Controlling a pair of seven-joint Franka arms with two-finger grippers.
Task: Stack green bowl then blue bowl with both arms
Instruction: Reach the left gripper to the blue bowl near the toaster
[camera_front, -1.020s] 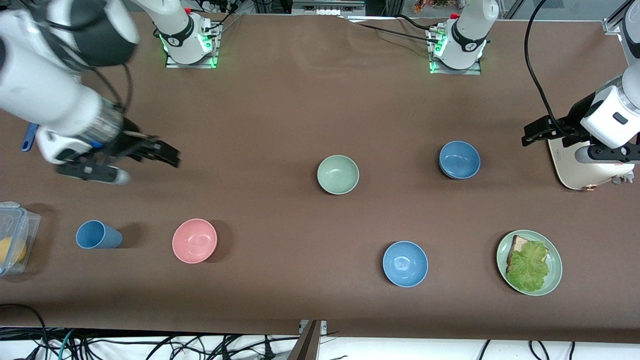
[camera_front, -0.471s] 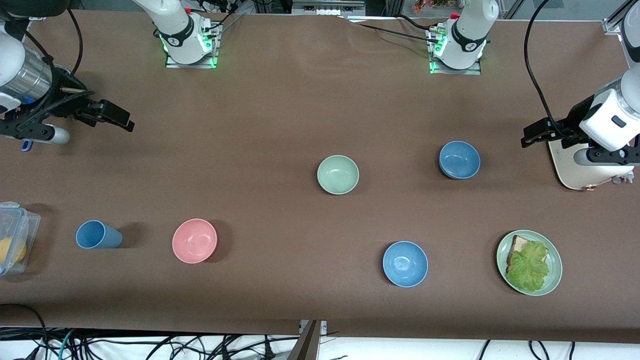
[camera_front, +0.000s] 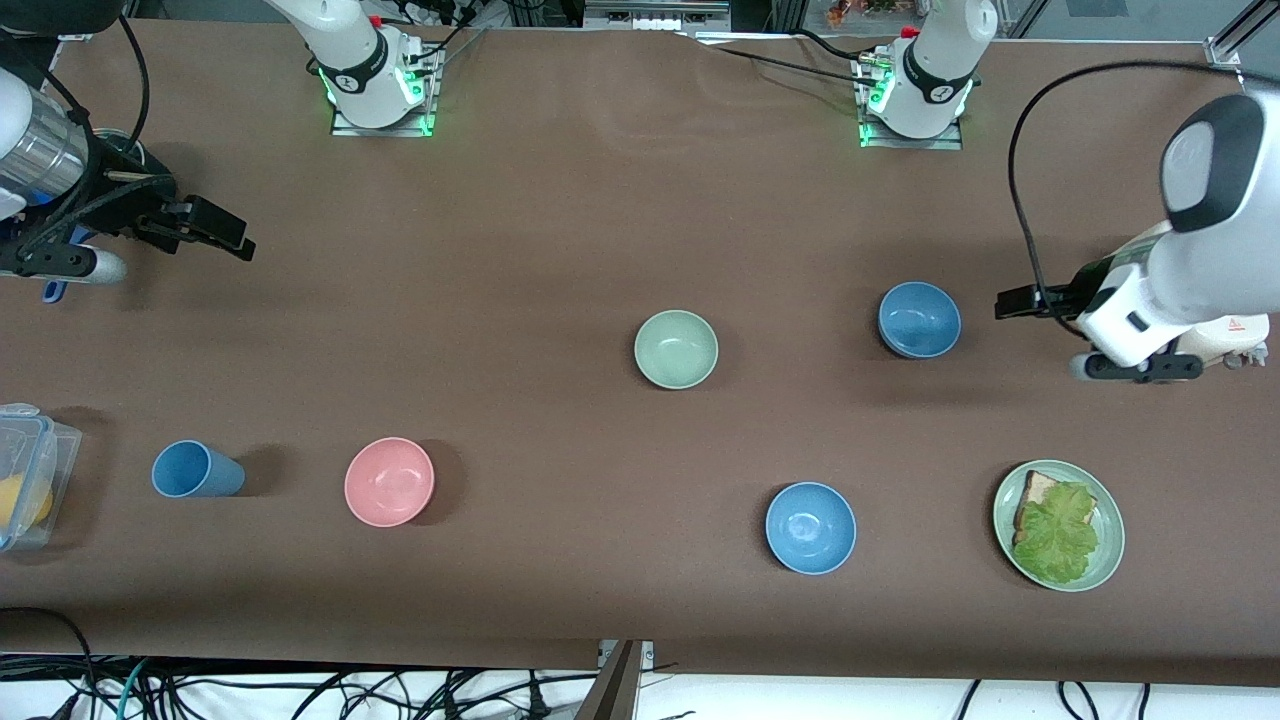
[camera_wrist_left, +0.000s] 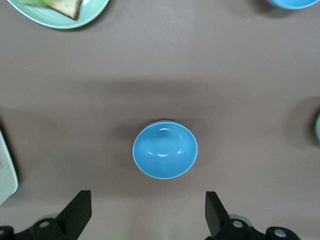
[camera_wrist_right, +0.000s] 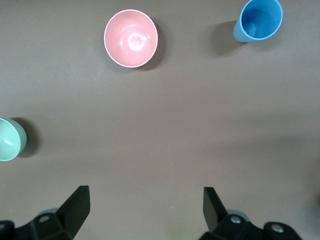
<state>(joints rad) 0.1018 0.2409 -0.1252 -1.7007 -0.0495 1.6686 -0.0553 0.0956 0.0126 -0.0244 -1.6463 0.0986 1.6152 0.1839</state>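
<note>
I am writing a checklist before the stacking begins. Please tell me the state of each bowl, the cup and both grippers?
green bowl: upright, empty, unstacked
blue bowl by left gripper: upright, empty
other blue bowl: upright, empty
pink bowl: upright, empty
blue cup: upright
left gripper: open, holding nothing
right gripper: open, holding nothing

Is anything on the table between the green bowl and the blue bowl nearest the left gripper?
No. In the front view only bare brown table separates the green bowl from that blue bowl; the open left gripper hovers just past it.
</note>
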